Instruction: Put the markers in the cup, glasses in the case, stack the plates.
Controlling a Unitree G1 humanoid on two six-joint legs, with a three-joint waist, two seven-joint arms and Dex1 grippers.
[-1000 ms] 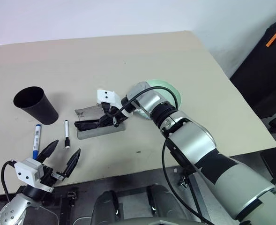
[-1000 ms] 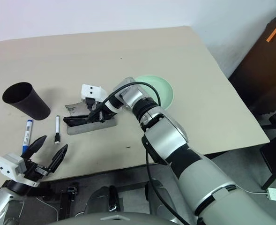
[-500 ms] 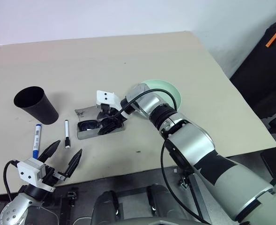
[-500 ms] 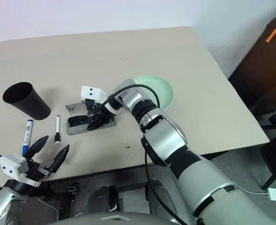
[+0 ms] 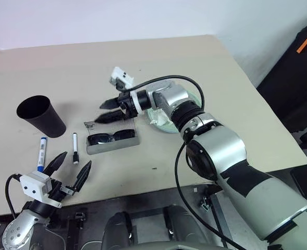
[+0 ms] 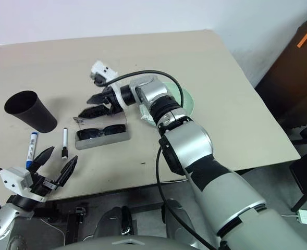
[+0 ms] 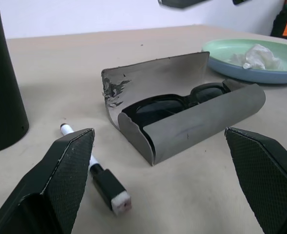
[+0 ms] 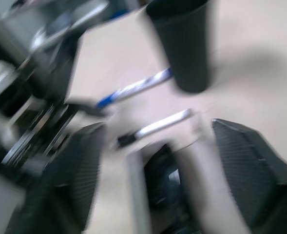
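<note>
Glasses (image 5: pixel 110 138) lie inside the open grey case (image 5: pixel 113 146), mid-table toward the near edge. Right gripper (image 5: pixel 110 110) hangs just above the case, fingers parted, holding nothing, touching nothing. Mint plate (image 5: pixel 194 99) with a crumpled tissue (image 7: pixel 256 54) sits behind the arm. Black-capped marker (image 5: pixel 74 148) and blue-capped marker (image 5: pixel 40 154) lie near the left front edge, beside the upright cup (image 5: pixel 40 116). Left gripper (image 5: pixel 69 169) is spread wide and empty at the front edge.

Plates (image 5: pixel 166 124) partly hidden behind right arm; cup (image 7: pixel 2 87) cut by frame edge.
</note>
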